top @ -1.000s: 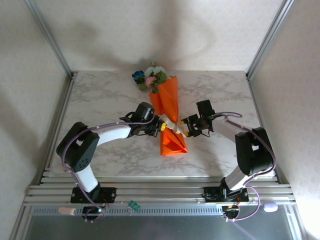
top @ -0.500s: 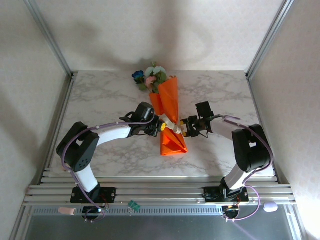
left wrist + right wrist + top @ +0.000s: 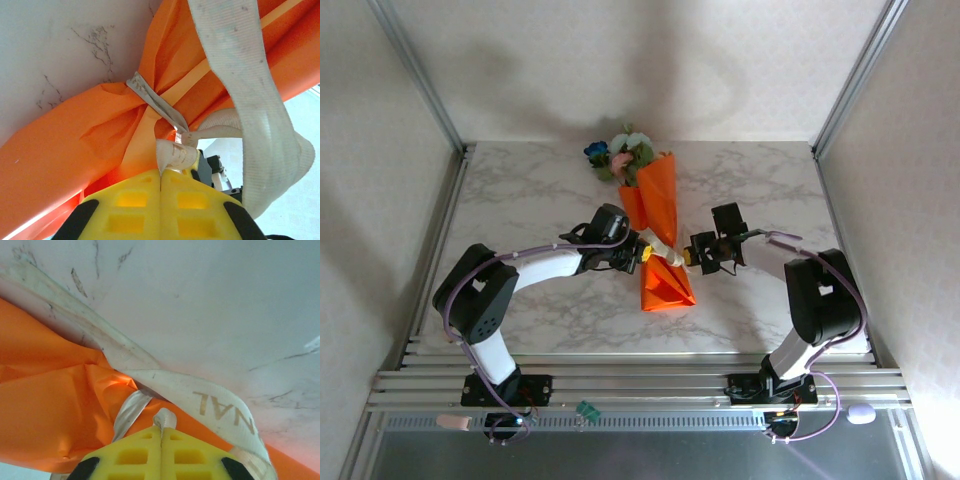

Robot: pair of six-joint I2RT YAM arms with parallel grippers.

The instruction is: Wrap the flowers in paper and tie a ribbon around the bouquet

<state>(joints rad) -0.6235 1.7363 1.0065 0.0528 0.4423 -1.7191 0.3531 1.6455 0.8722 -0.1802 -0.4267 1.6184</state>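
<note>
1. Top external view: the marbled counter [image 3: 520, 200] carries everything, with both arms reaching in toward its middle from the near edge.
2. The bouquet [image 3: 658, 200] lies flat near the counter's centre, running from the far side toward the arms, its wide end pointing away.
3. The paper [image 3: 663, 288] is bright orange, pinched in at a narrow waist and flaring out again into a creased fan on the near side.
4. The flowers [image 3: 623, 155] spill from the far end of the cone: pink, white and pale-green blooms, one blue one at the left, with green leaves.
5. The left hand [image 3: 642, 253] sits just left of the waist. In the left wrist view its yellow fingers are pressed together, clenched on a fold of the ribbon.
6. The right hand [image 3: 690, 255] sits just right of the waist, facing the left one. In the right wrist view its yellow fingers are closed, with a small loop of ribbon nipped between the tips.
7. The ribbon [image 3: 665, 252] is cream-white, cinched around the paper's waist, and spans between the two hands; the left wrist view shows a wide loose loop of it arching above the paper.
</note>
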